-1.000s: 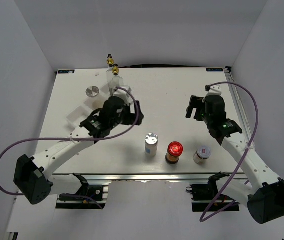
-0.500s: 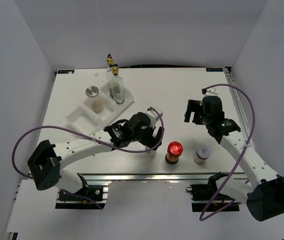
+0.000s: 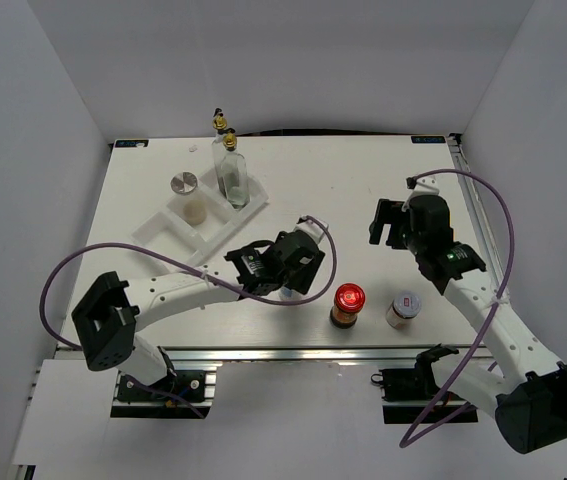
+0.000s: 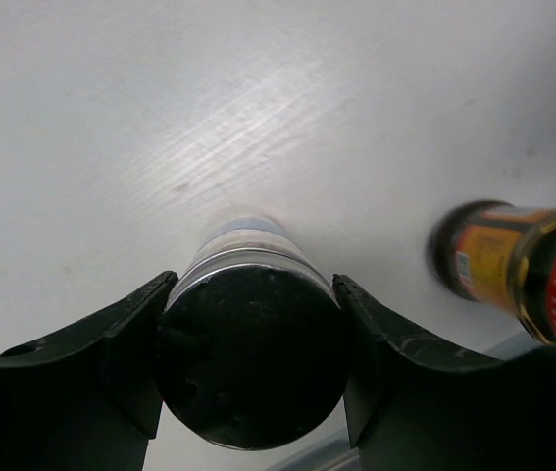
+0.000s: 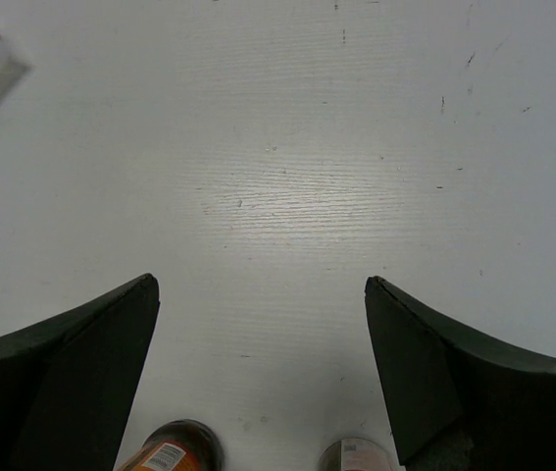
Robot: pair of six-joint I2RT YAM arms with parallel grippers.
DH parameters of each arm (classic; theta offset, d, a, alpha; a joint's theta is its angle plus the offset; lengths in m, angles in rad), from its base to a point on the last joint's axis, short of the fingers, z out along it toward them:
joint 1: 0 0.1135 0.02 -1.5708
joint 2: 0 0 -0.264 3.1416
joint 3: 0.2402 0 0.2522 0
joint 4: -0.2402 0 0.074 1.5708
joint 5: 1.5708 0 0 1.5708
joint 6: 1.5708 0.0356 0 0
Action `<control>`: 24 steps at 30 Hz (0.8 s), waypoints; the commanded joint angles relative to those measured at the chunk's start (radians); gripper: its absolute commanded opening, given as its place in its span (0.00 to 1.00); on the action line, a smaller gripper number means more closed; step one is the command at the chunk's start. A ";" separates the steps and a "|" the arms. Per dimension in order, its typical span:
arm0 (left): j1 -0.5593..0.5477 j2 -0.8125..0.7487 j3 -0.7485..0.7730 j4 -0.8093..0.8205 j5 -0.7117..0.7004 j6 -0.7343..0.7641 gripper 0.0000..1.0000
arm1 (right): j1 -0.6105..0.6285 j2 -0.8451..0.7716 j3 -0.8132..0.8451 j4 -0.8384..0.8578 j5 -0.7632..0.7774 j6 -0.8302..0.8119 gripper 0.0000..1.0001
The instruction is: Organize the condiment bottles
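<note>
My left gripper (image 3: 299, 274) is shut on a white, silver-lidded shaker (image 4: 248, 363) standing near the table's front middle; both fingers press on its lid rim. In the top view the arm hides most of that shaker (image 3: 288, 293). To its right stand the red-lidded brown jar (image 3: 348, 302) and the small white-lidded jar (image 3: 403, 308). My right gripper (image 3: 388, 222) hovers open above bare table behind those two jars, nothing between its fingers (image 5: 81, 353). Two glass cruets (image 3: 231, 172) and another silver-lidded shaker (image 3: 185, 185) stand in the white rack (image 3: 168, 232).
The rack lies at the back left, its near compartments showing nothing in them. White walls close in the table on three sides. The red-lidded jar (image 4: 513, 270) stands close to the right of the held shaker. The aluminium rail (image 3: 293, 352) runs along the near edge.
My left arm moved a short way to the front middle, came down over the shaker and shut on it. The right arm barely moved.
</note>
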 commanded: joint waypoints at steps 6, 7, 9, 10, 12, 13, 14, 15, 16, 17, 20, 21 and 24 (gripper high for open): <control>0.138 -0.088 0.150 -0.042 -0.419 -0.066 0.19 | -0.005 -0.023 -0.019 0.055 0.004 -0.023 0.89; 0.176 -0.111 0.158 -0.040 -0.419 -0.073 0.18 | -0.006 -0.021 -0.017 0.051 0.006 -0.026 0.89; 0.280 -0.137 0.155 -0.013 -0.413 -0.083 0.16 | -0.006 -0.021 -0.017 0.049 0.015 -0.029 0.89; 0.308 -0.157 0.141 0.003 -0.402 -0.075 0.16 | -0.005 -0.023 -0.017 0.048 0.027 -0.029 0.89; 0.378 -0.163 0.141 0.027 -0.384 -0.050 0.16 | -0.006 -0.023 -0.019 0.049 0.036 -0.029 0.89; 0.400 -0.157 0.156 0.026 -0.363 -0.035 0.16 | -0.006 -0.023 -0.020 0.052 0.044 -0.028 0.89; 0.438 -0.154 0.163 0.024 -0.356 -0.033 0.18 | -0.005 -0.021 -0.022 0.054 0.044 -0.029 0.89; 0.460 -0.148 0.167 0.032 -0.347 -0.030 0.18 | -0.006 -0.021 -0.022 0.052 0.047 -0.031 0.89; 0.481 -0.143 0.172 0.038 -0.333 -0.026 0.18 | -0.006 -0.021 -0.025 0.055 0.055 -0.034 0.89; 0.528 -0.125 0.182 0.043 -0.291 -0.023 0.18 | -0.005 -0.021 -0.031 0.057 0.061 -0.037 0.89; 0.593 -0.085 0.204 0.056 -0.270 -0.021 0.15 | -0.005 -0.017 -0.033 0.063 0.070 -0.037 0.89; 0.604 -0.076 0.206 0.070 -0.273 -0.015 0.15 | -0.005 -0.015 -0.033 0.063 0.070 -0.037 0.89; 0.661 -0.039 0.215 0.079 -0.210 -0.029 0.14 | -0.006 -0.008 -0.031 0.060 0.067 -0.041 0.89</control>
